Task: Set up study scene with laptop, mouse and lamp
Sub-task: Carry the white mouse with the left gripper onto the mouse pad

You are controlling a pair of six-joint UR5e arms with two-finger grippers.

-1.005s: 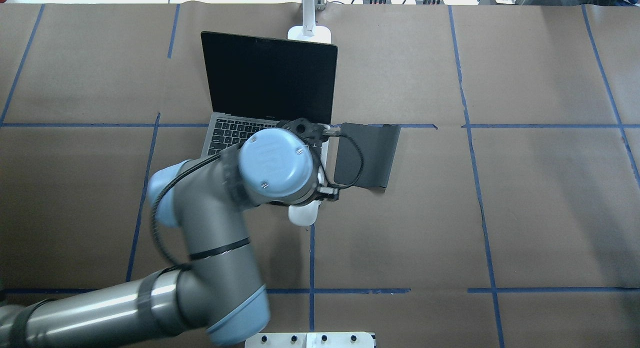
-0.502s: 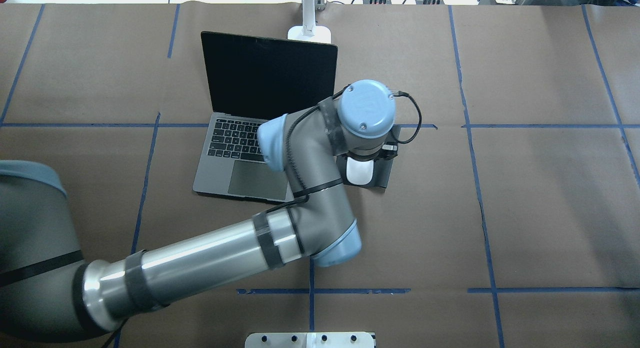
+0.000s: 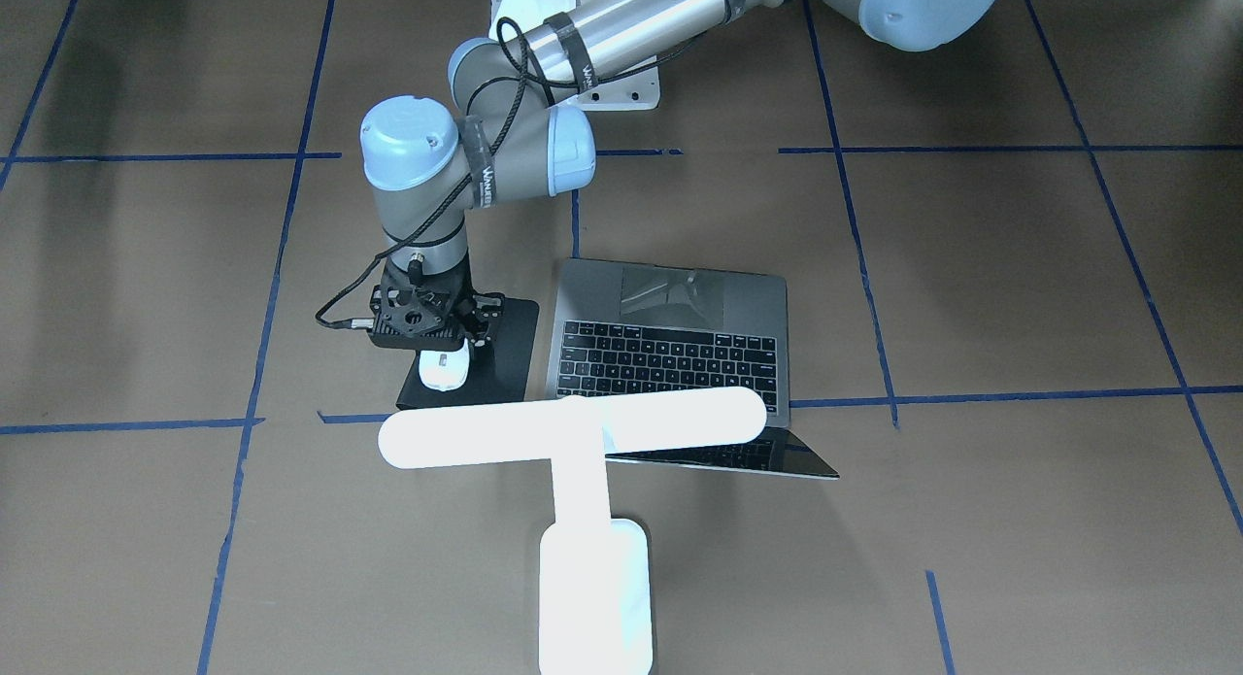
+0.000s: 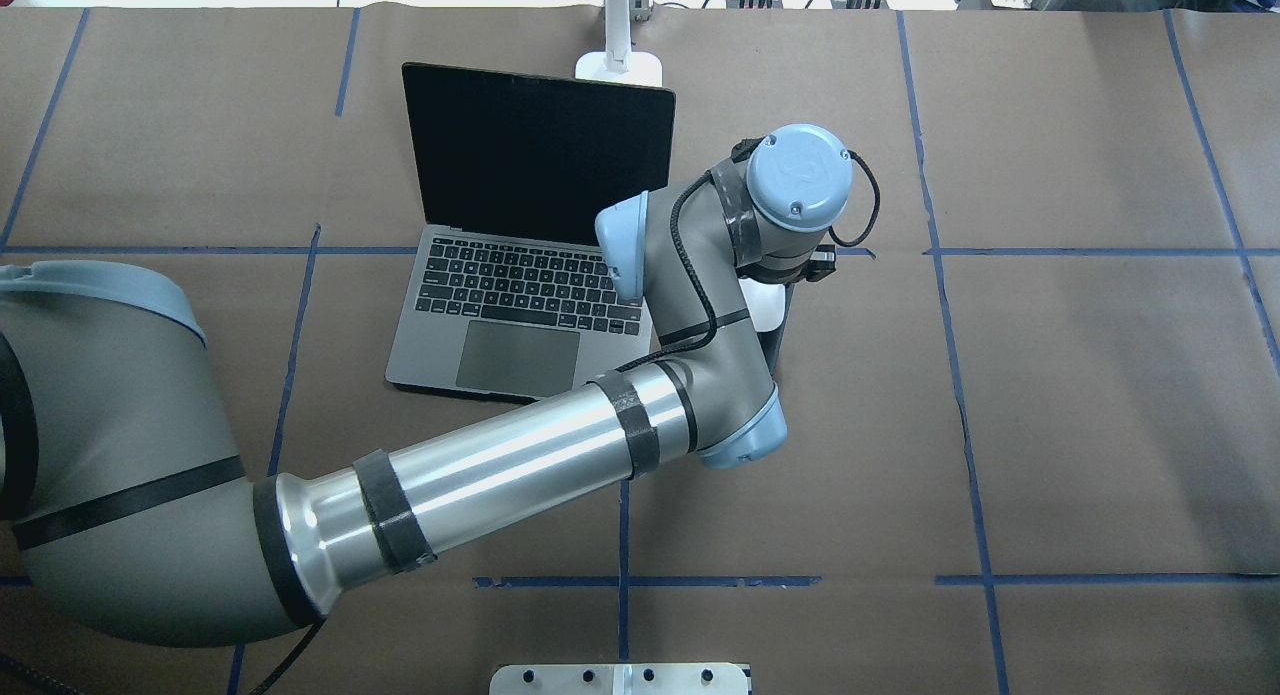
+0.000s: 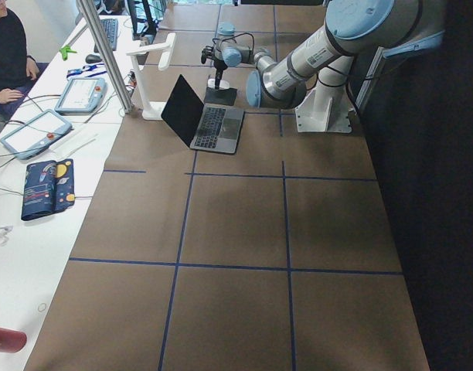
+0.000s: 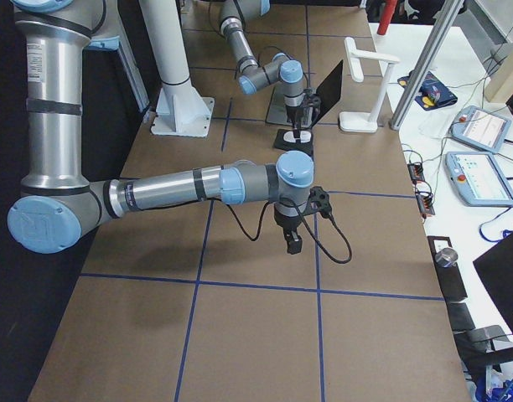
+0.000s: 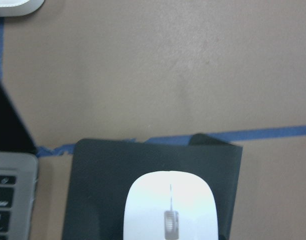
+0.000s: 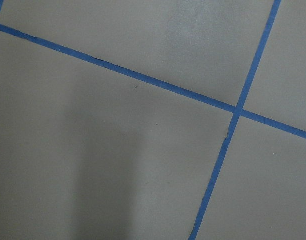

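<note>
Front-facing view, near to far.
Lamp (image 3: pixel 580 442): lower centre, upright on the bench (image 3: pixel 971 267).
Laptop (image 3: pixel 670 359): centre, open, just behind the lamp's bar.
Mouse (image 3: pixel 444 370): left of centre, held above the black mouse pad (image 3: pixel 510 350) beside the laptop.
Left tool (image 3: pixel 442 345): directly over the mouse, gripping it; opening cannot be told.
Right tool (image 6: pixel 291 243): centre of the right side view, above the bench; opening cannot be told.

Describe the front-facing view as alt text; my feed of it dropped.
The left arm's pincer holds the white mouse above a black mouse pad beside an open laptop. A white T-shaped lamp stands nearest the camera, its bar hiding part of the laptop.
</note>
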